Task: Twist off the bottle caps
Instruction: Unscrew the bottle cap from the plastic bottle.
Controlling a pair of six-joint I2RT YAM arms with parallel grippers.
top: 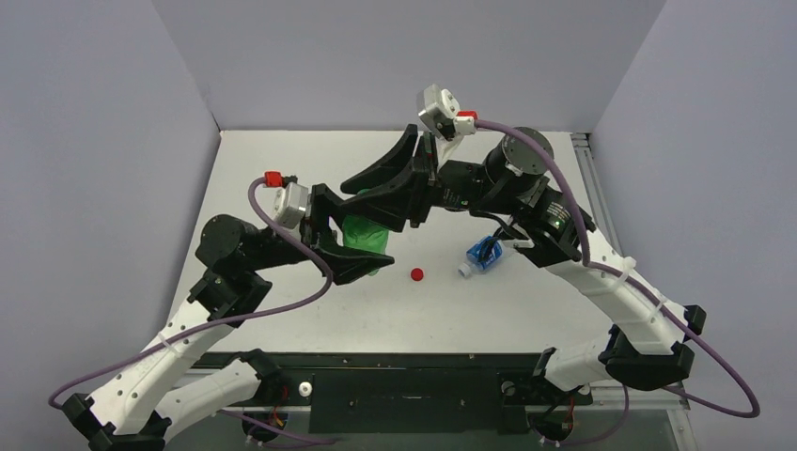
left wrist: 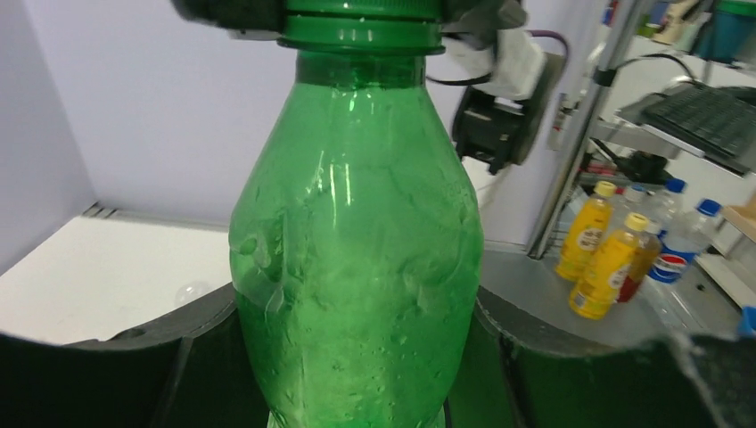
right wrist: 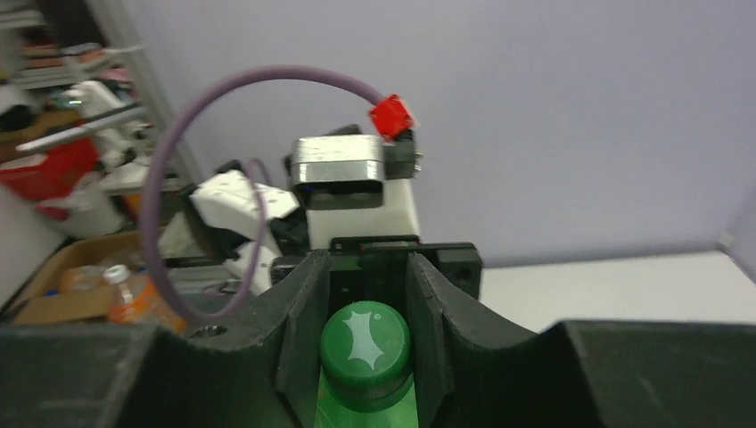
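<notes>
The all-green bottle [top: 365,235] is held upright in the air, well above the table's middle, and my left gripper [top: 362,249] is shut around its body. In the left wrist view the bottle [left wrist: 357,250] fills the gap between the two dark fingers [left wrist: 116,374]. My right gripper [top: 414,193] comes in from the right and is shut on the green cap [right wrist: 365,343], one finger [right wrist: 303,330] pressed on each side. A loose red cap [top: 416,274] lies on the table. The blue-label bottle [top: 484,254] lies on its side beside it, its pale cap [top: 464,271] pointing at the red cap.
Grey walls enclose the white table [top: 282,160] on three sides. The arm bases sit along a black rail [top: 404,385] at the near edge. Beyond the table, yellow drink bottles [left wrist: 597,259] stand on a shelf.
</notes>
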